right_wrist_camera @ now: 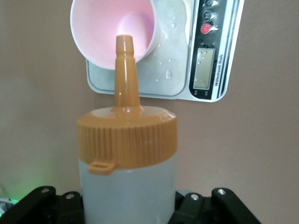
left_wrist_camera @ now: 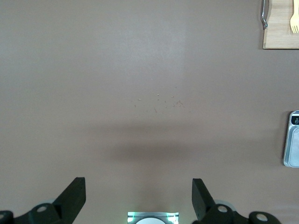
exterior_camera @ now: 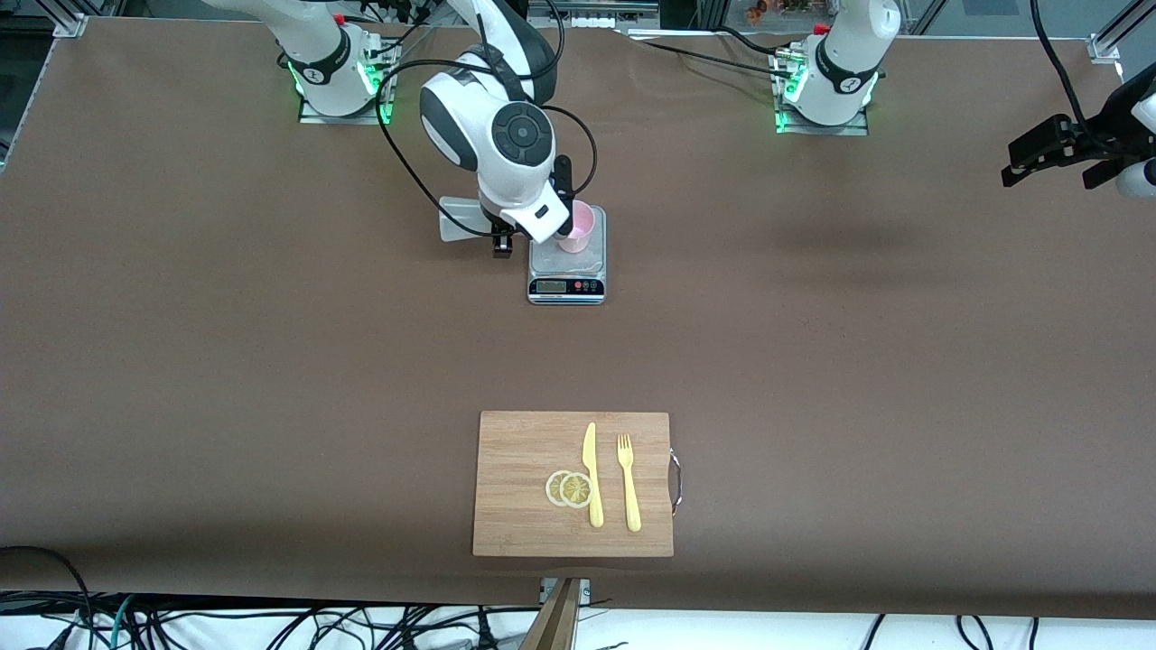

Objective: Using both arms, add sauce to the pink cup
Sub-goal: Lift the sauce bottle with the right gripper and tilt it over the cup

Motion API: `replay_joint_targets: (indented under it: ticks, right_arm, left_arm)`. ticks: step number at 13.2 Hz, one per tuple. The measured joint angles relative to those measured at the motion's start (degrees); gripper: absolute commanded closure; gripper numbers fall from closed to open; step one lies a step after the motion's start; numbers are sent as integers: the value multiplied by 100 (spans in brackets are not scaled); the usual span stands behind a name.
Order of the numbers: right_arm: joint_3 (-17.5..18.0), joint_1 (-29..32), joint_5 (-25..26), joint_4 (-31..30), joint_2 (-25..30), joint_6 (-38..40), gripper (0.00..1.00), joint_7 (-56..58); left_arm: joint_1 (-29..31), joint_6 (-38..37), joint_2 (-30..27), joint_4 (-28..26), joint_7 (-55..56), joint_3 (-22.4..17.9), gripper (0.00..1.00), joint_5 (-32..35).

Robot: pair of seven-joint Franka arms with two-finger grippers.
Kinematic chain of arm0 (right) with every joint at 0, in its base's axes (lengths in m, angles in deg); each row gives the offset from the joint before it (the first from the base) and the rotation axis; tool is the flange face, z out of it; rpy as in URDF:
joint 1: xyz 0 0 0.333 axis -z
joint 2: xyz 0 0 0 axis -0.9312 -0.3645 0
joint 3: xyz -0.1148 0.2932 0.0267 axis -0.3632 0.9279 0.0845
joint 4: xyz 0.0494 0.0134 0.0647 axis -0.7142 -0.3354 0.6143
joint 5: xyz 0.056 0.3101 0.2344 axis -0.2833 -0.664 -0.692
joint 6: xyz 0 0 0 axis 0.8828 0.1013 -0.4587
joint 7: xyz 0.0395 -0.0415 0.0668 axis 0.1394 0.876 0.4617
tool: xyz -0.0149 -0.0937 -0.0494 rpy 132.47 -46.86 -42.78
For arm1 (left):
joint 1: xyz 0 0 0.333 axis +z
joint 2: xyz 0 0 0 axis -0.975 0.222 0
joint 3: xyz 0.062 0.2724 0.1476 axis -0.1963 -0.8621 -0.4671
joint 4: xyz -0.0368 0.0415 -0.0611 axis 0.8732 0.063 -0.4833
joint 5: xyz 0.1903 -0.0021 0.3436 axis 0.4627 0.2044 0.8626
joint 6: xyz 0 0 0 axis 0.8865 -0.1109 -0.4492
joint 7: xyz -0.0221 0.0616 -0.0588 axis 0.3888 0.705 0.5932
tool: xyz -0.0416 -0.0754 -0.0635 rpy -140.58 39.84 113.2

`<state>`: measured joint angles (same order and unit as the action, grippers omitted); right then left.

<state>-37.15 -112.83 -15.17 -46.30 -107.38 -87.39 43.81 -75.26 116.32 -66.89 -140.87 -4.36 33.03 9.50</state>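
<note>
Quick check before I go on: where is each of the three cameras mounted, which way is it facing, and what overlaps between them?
Front view: high across the table, facing both bases; shows the right arm over the scale and pink cup, and the left pincer waiting at the left arm's end of the table.
Left wrist view: looks down at bare table past its open pincer.
Right wrist view: looks along the sauce bottle clamped in the right pincer, nozzle aimed at the cup.
Shared: the scale shows in all three; the cutting board in front and left wrist.

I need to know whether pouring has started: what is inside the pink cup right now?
The pink cup on the scale shows only its bare pink bottom, no sauce. The sauce bottle's orange nozzle, held by the right gripper, covers part of the cup's inside.
</note>
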Motion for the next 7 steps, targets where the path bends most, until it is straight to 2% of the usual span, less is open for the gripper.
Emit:
replay_joint_targets:
  ticks: [7]
  right_arm:
    - [-1, -180, 291, -7, -17, 110, 100, -91]
  left_arm:
    - [0, -39, 0, -2, 0, 6, 0, 0]
